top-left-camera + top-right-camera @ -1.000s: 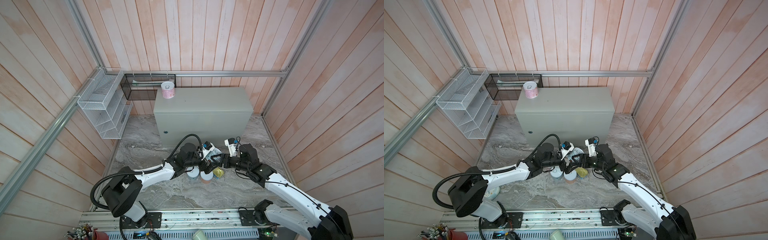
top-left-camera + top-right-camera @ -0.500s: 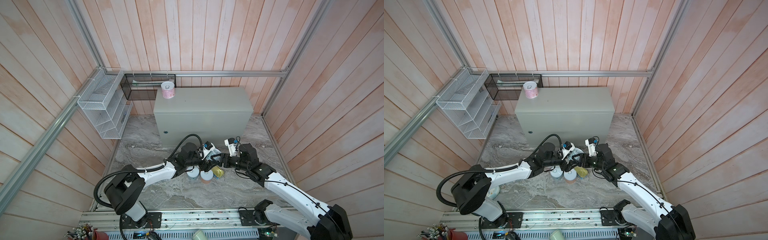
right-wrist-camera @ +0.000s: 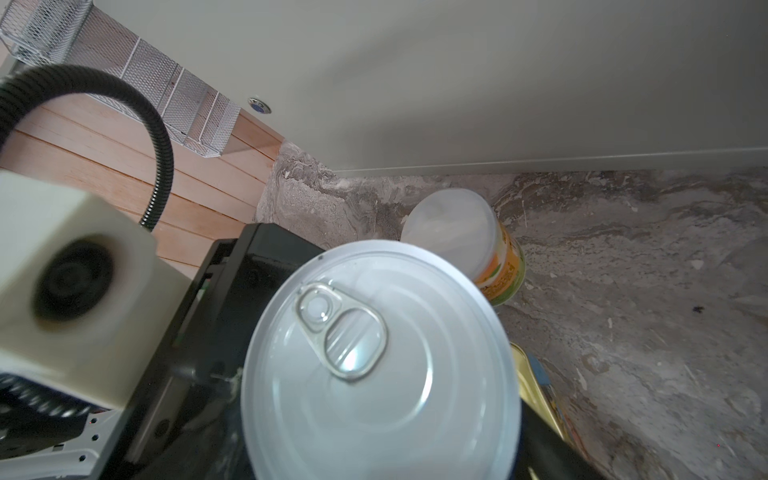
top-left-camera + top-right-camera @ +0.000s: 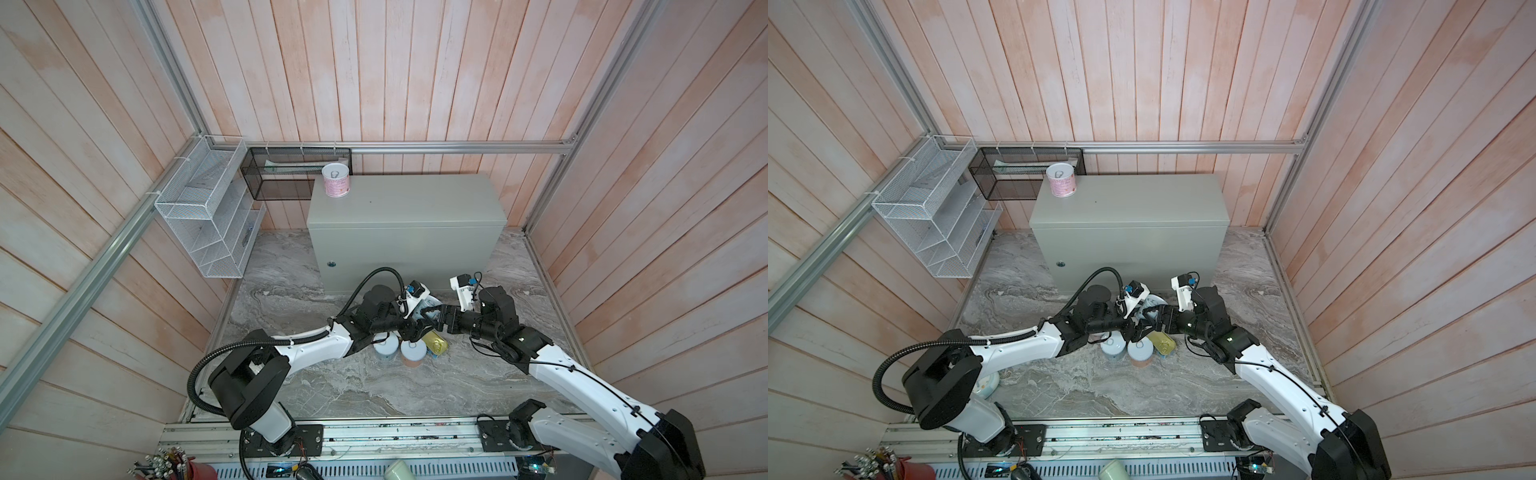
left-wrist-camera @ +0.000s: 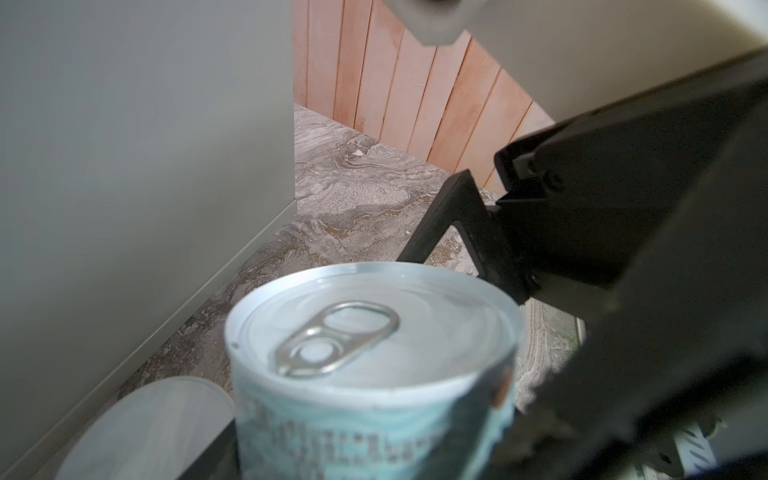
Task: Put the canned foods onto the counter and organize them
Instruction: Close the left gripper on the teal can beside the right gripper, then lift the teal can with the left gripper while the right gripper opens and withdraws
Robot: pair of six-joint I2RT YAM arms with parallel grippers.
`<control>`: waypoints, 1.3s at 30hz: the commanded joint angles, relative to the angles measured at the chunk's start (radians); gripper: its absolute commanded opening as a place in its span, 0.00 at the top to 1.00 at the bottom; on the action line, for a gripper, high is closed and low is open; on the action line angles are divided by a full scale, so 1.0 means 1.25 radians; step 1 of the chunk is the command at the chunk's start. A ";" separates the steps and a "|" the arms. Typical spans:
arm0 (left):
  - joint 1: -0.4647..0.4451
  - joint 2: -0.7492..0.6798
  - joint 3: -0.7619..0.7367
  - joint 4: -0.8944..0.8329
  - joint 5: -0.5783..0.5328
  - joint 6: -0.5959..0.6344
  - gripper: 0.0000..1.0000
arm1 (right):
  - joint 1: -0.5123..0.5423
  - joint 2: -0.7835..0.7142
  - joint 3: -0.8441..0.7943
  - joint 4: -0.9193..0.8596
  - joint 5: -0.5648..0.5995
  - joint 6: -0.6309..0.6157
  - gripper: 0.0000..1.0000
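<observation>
Black fingers of the left gripper sit wide against the label of a teal can. It is a side grip that, in my judgement, keeps the silver pull-tab lid clear. The right gripper meets it from the opposite side. One of its fingers stands at the can's far rim, but whether that pair presses or merely stands by cannot be told.

Assessment: a hand-over between arms, with the can apparently raised off the marble floor just in front of the counter.

Beneath the grippers a pale blue can, a peach can and the gold tin stand bunched together, not yet moved. A white-lidded orange-green can waits near the counter's foot.

Only a pink can stands on the counter top. It is tucked into the rear left corner — likely to start a row.

Writing: the teal label carries lines of dark print, too blurred to read. The pink and orange-green labels show pattern only — no brand is legible anywhere.
</observation>
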 commanded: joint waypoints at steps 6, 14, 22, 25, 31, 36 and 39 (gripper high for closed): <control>-0.003 -0.038 0.036 0.026 -0.056 -0.049 0.38 | 0.004 -0.040 -0.003 0.018 0.006 -0.024 0.12; -0.003 -0.094 0.027 -0.009 -0.090 -0.065 0.41 | 0.005 -0.086 -0.038 0.023 0.022 -0.011 0.13; -0.003 -0.186 0.031 -0.092 -0.137 -0.084 0.41 | 0.004 -0.133 -0.090 0.047 0.026 0.010 0.12; -0.003 -0.213 0.031 -0.129 -0.192 -0.086 0.41 | 0.005 -0.163 -0.113 0.055 0.031 0.011 0.13; -0.003 -0.278 0.039 -0.217 -0.296 -0.122 0.41 | 0.005 -0.189 -0.160 0.086 0.016 0.013 0.11; -0.003 -0.344 0.062 -0.308 -0.373 -0.171 0.41 | 0.004 -0.186 -0.158 0.099 0.014 0.001 0.09; -0.002 -0.377 0.072 -0.351 -0.391 -0.176 0.41 | 0.004 -0.178 -0.152 0.124 0.014 -0.002 0.08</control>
